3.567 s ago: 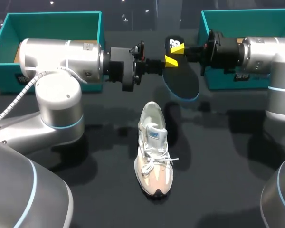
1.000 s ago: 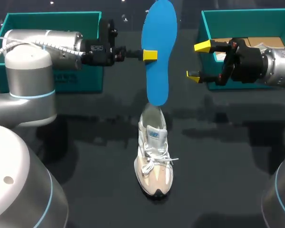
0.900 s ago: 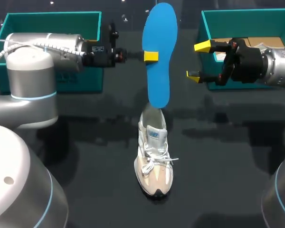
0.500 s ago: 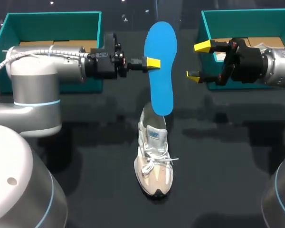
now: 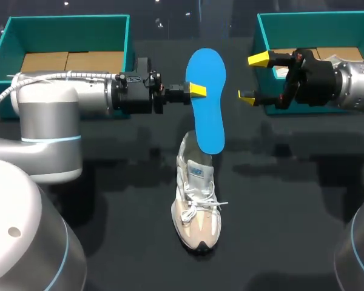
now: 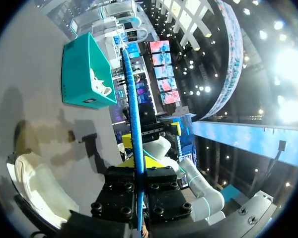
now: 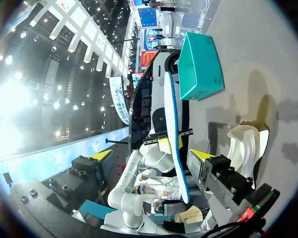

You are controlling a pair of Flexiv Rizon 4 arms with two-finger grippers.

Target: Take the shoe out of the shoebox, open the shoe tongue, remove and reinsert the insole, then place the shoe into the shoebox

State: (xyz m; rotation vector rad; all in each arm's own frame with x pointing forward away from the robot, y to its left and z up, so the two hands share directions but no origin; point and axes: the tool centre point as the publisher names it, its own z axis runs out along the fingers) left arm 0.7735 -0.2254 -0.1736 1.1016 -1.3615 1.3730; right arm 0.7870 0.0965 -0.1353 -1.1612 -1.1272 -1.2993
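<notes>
A blue insole (image 5: 208,100) hangs upright above the table, my left gripper (image 5: 195,91) shut on its edge about halfway up. Its lower end reaches the heel opening of the white and beige shoe (image 5: 197,200), which stands on the dark table with its toe toward the near edge. My right gripper (image 5: 253,77) is open to the insole's right, holding nothing. In the left wrist view the insole (image 6: 131,99) runs edge-on out from between the fingers, with the shoe (image 6: 39,183) beside them. The right wrist view shows the insole (image 7: 171,134) ahead of my open gripper (image 7: 151,154) and the shoe (image 7: 246,144) beside it.
Two teal shoebox halves stand at the back: one (image 5: 67,19) at the left with brown cardboard inside, one (image 5: 315,15) at the right behind my right gripper, with a white shoe in it. The left arm's large elbow fills the near left.
My left gripper has brought the insole down and nearer, so its lower end now overlaps the shoe's heel opening. The right gripper has opened and moved away; the shoe has not moved.
</notes>
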